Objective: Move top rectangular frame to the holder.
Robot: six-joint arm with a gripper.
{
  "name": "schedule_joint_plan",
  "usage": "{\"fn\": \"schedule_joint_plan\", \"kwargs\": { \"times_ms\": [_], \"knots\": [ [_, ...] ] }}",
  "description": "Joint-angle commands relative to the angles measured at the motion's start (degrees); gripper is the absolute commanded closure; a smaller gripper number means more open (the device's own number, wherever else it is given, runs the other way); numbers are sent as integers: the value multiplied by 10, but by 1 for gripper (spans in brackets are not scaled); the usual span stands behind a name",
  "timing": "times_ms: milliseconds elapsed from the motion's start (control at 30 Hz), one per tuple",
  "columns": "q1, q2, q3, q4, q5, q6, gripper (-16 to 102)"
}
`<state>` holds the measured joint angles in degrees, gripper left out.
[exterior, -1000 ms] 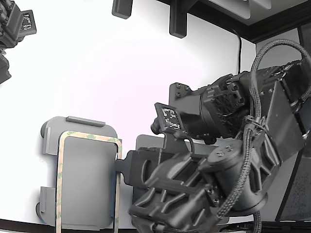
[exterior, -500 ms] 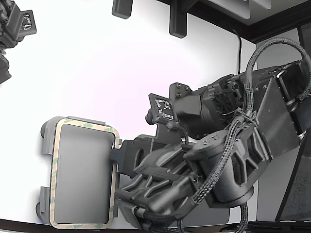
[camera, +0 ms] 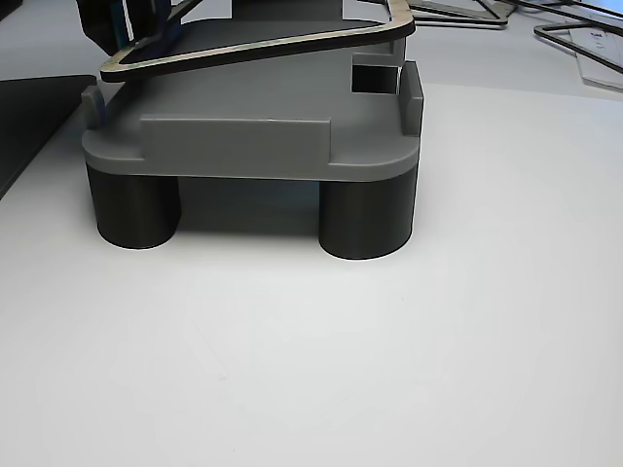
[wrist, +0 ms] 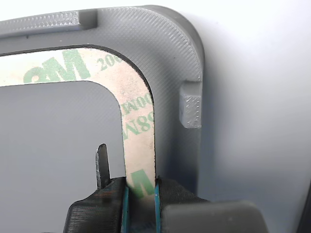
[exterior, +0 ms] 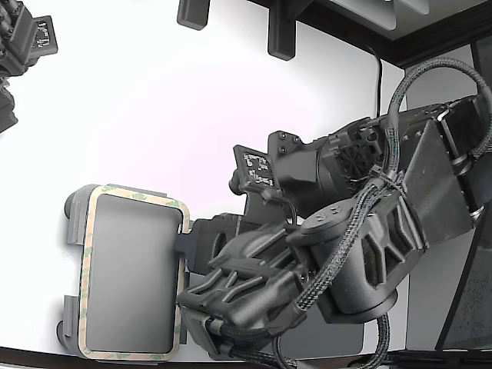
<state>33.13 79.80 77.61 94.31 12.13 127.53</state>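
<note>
The top rectangular frame, a thin tan ring with green 3M print, lies over the light grey holder at the exterior view's lower left. My gripper is shut on the frame's long side nearest the arm. In the wrist view its blue-lined pads clamp the frame strip beside a raised holder tab. In the other view the frame is tilted above the holder, higher at the far end, with my gripper holding one corner low.
The holder stands on dark round legs on the white table. A dark grey pad lies under my arm. A second arm sits at the exterior view's top left. Loose frames lie behind the holder.
The frame moved toward the exterior view's left and up with my gripper, from hanging off the holder's edge to lined up over it. Little moved in the last half second.
</note>
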Motion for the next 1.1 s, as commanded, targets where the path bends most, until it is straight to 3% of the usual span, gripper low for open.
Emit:
{"fn": "schedule_joint_plan", "kwargs": {
  "times_ms": [0, 67, 133, 200, 233, 267, 300, 500, 600, 833, 967, 1067],
  "knots": [
    [-9, 17, -9, 4, -1, 1, 96],
    [-9, 16, -9, 4, -2, 1, 94],
    [-9, 16, -8, 4, -3, 1, 83],
    [-9, 16, -8, 4, -1, -3, 57],
    [-9, 16, -7, 4, 0, -4, 37],
    [-9, 14, -7, 4, 1, -5, -4],
    [-9, 12, -9, 4, 1, -7, -11],
    [-9, 4, -33, -2, 27, -41, -14],
    [-8, 11, -54, 4, 83, -120, -14],
    [-9, 116, -6, 3, 276, -387, -14],
    [-10, 233, 84, -41, 319, -562, -14],
    [-29, 337, 169, -83, 322, -704, -14]
  ]
}}
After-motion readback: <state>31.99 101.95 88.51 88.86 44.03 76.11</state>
